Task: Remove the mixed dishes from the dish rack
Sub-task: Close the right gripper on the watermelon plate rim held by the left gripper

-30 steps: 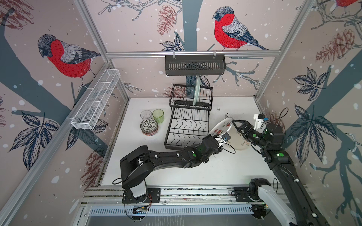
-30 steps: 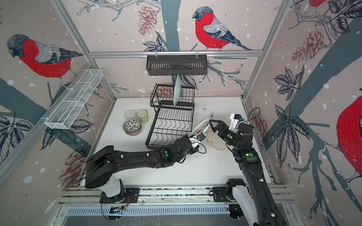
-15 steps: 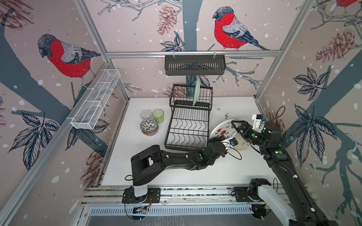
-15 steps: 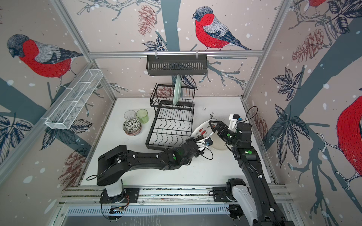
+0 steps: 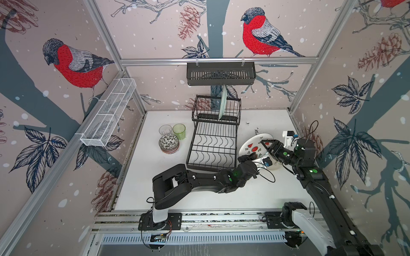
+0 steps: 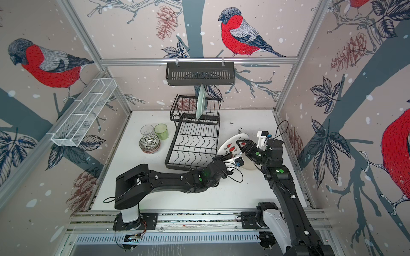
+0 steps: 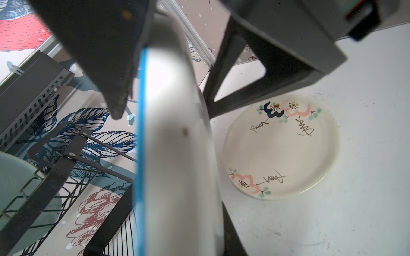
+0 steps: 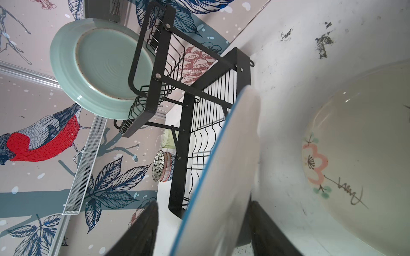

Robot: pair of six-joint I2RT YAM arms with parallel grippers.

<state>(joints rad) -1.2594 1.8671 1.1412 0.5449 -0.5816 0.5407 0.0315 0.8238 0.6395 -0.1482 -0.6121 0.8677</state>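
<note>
Left arm has swung the white plate [image 5: 253, 150] rightward

Left claw [image 5: 249, 157] pinches its lower-left rim, right of the dish rack [image 5: 213, 145]; plate tilts on edge, long axis climbing toward upper right; right claw [image 5: 265, 144], spread, straddles that far rim, not yet pressing.

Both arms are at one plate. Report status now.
Left gripper shut on white plate. Right gripper straddling its rim, grip unconfirmed. Green plate standing in dish rack. Cream plate flat beneath.

Black shelf basket [image 5: 220, 74]; white mesh basket [image 5: 108, 115]
</note>
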